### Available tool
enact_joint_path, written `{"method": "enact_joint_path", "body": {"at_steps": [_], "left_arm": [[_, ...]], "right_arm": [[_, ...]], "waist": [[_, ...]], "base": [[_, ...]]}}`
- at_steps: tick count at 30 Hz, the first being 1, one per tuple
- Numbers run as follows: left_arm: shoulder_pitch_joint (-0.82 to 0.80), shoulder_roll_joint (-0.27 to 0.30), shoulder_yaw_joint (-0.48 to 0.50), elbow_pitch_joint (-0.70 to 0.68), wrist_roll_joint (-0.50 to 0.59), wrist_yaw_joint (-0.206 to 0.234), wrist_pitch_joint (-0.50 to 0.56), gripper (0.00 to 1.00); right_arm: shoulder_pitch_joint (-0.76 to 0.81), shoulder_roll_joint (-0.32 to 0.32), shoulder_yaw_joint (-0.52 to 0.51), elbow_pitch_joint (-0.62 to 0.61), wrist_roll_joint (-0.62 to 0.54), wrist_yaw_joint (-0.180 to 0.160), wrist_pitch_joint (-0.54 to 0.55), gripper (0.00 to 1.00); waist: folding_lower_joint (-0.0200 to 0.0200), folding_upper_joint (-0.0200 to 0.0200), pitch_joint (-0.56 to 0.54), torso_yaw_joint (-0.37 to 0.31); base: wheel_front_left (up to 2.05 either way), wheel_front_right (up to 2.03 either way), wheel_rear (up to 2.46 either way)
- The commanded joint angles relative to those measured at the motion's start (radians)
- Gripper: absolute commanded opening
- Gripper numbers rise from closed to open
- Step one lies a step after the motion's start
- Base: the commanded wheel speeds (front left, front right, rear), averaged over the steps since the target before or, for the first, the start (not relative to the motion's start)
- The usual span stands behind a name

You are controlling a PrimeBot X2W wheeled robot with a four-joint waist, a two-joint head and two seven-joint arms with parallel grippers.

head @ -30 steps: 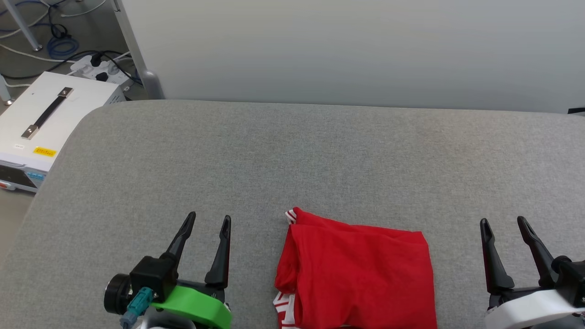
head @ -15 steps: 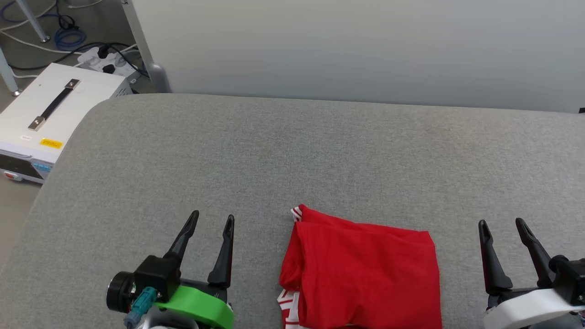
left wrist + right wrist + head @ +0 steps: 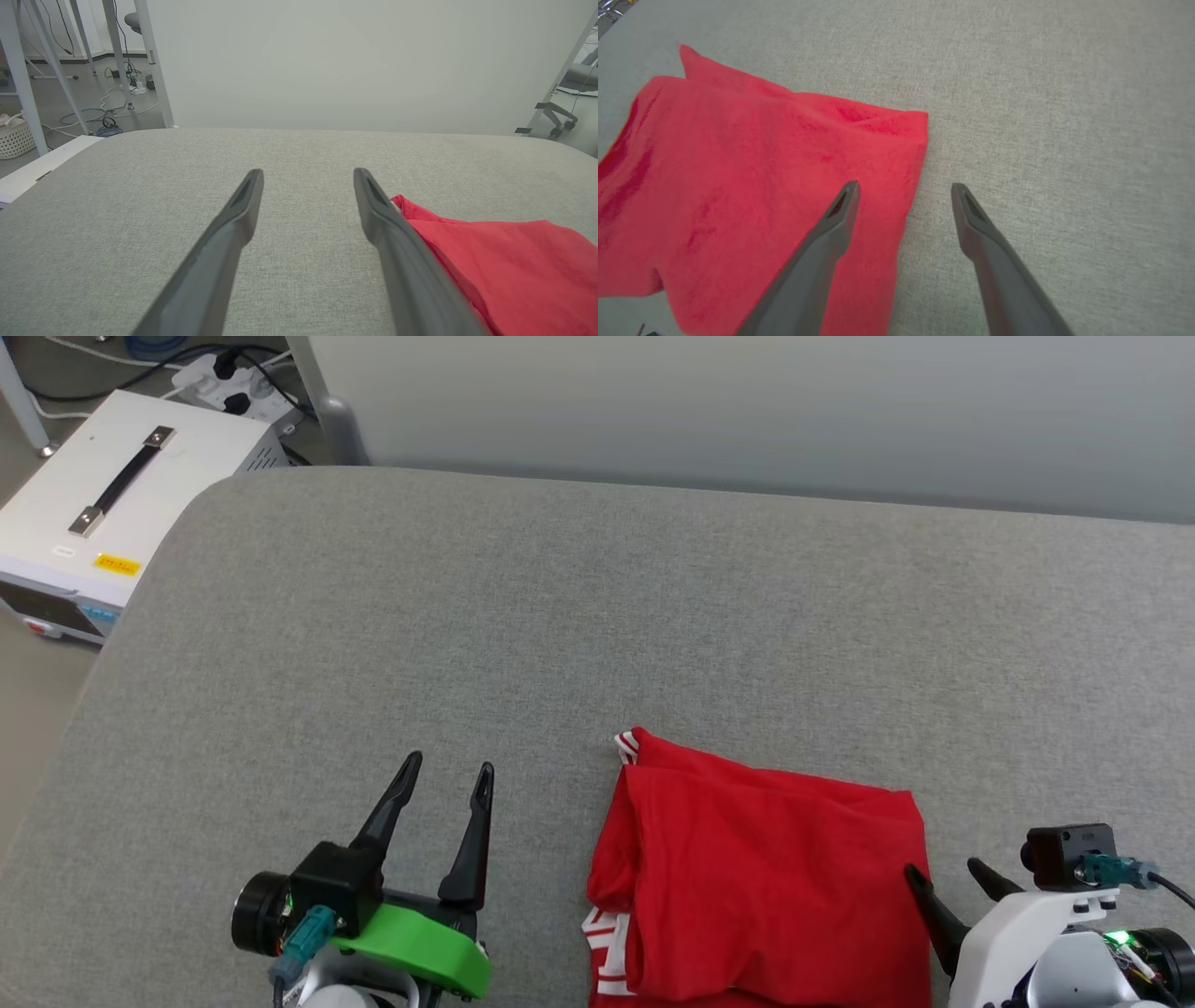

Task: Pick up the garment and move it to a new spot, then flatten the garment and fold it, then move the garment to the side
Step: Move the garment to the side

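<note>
The left tool sits at the lower left of the head view. Its two dark fingers are spread wide with nothing between them, and they point up the frame over bare grey fabric. In the left wrist view the same tool stands wide open above the tabletop, with the garment just beside its right-hand finger at the lower right of that frame.

The right tool is at the lower right of the head view, also wide open and empty, with one fingertip at the garment's right-hand edge. In the right wrist view this tool straddles that edge: one finger is over red cloth and the other over the grey surface. Whether a finger touches the cloth cannot be told.

The garment lies folded into a rough rectangle at the bottom centre of the head view, cut off by the lower edge. Red-and-white striped trim peeks out at its upper left corner and lower left side. In the right wrist view the garment fills the left half, lightly creased.

The tabletop spreads grey around it. Beyond its upper left corner a white box with a black handle stands on the floor.
</note>
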Motion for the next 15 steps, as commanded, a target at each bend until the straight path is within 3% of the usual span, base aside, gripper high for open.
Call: {"method": "enact_joint_path", "body": {"at_steps": [1, 7, 15], "left_arm": [[-0.027, -0.006, -0.004, 0.002, 0.003, -0.002, -0.006, 1.0], [-0.061, -0.014, -0.024, 0.011, -0.002, -0.003, -0.006, 1.0], [-0.078, -0.016, -0.027, 0.018, -0.007, -0.003, -0.006, 1.0]], "right_arm": [[-0.019, -0.006, 0.001, 0.006, 0.008, 0.0, 0.04, 1.0], [-0.053, 0.026, -0.02, 0.056, 0.06, 0.0, 0.262, 1.0], [-0.07, 0.017, 0.027, 0.094, 0.077, 0.0, 0.356, 1.0]], "waist": [[0.0, 0.0, 0.034, 0.023], [0.0, 0.0, 0.076, 0.06], [0.0, 0.0, 0.099, 0.09]], "base": [[0.0, 0.0, 0.0], [0.0, 0.0, 0.0], [0.0, 0.0, 0.0]]}}
